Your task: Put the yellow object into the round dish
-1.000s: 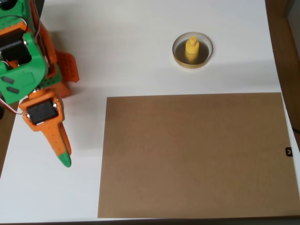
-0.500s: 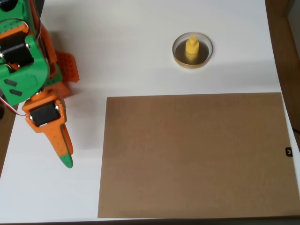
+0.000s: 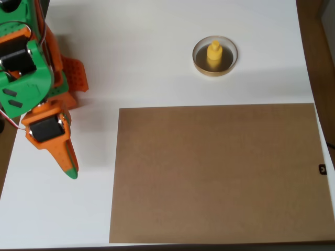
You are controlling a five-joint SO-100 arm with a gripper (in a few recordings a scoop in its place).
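The yellow object (image 3: 214, 53) stands upright inside the round dish (image 3: 198, 61), a shallow tan-rimmed dish with a dark inside, at the upper right of the white table in the overhead view. My orange and green gripper (image 3: 70, 170) is far off at the left side of the table, pointing down the picture. Its fingers lie together in one narrow point with a green tip and nothing is between them.
A large brown board (image 3: 217, 172) covers the lower right of the white table (image 3: 157, 63). The arm's orange and green base (image 3: 31, 63) fills the upper left corner. A dark wooden floor strip (image 3: 319, 52) runs along the right edge.
The gripper has drawn back slightly, up in the picture. The yellow object and the dish have not moved.
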